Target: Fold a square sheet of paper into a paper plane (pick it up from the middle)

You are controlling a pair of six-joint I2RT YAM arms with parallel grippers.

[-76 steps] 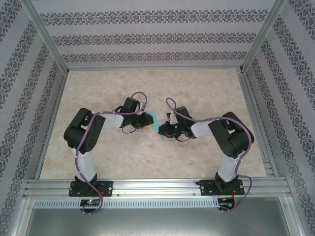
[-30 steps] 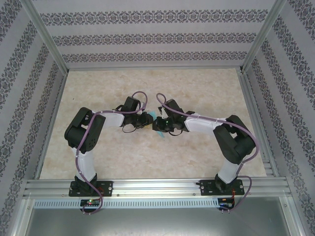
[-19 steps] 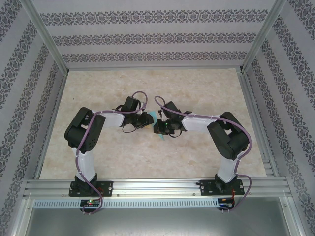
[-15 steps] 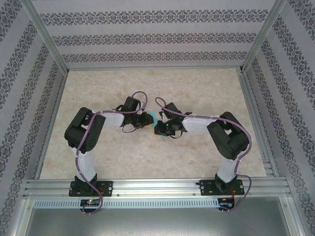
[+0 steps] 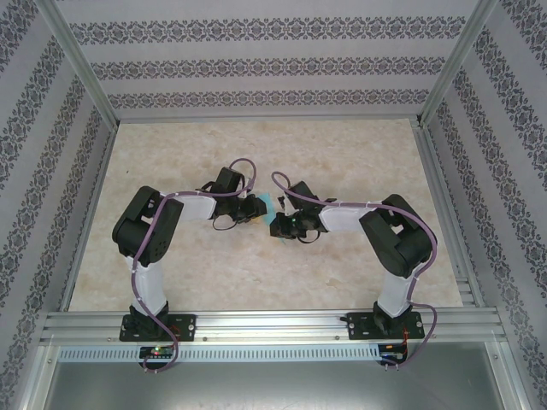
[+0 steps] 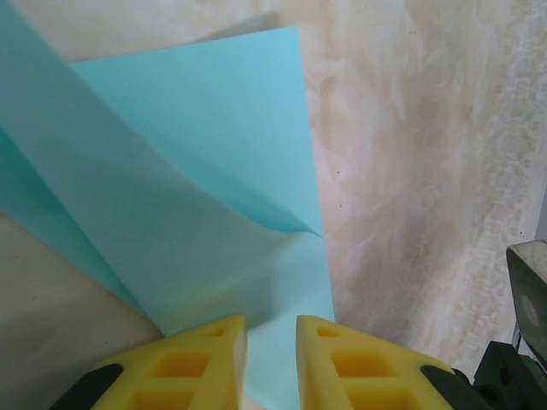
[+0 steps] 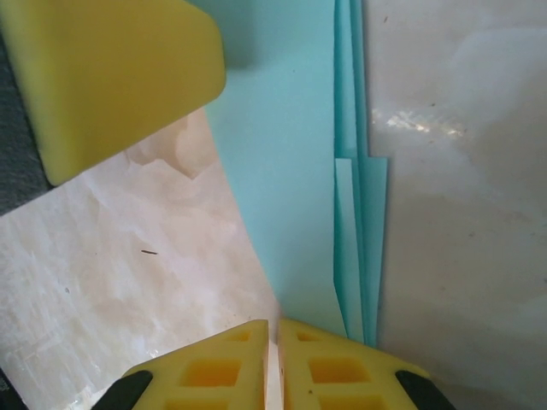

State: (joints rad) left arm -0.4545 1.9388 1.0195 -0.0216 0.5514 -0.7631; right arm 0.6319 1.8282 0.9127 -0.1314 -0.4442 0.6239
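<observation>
Centred on the worktop (image 5: pixel 342 154)
Paper plane (image 5: pixel 269 203) between left pincer (image 5: pixel 258 207), leftward, and right pincer (image 5: pixel 279 224), rightward and slightly nearer.

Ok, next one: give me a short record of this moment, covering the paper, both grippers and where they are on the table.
paper plane: turquoise, partly folded, one layer bowed upward
left gripper: jaws part open over an edge of the paper plane
right gripper: jaws slightly open at the paper plane, beside its stacked folded layers
place: middle of the table, grippers facing each other across the paper plane
progress: not yet a finished dart
</observation>
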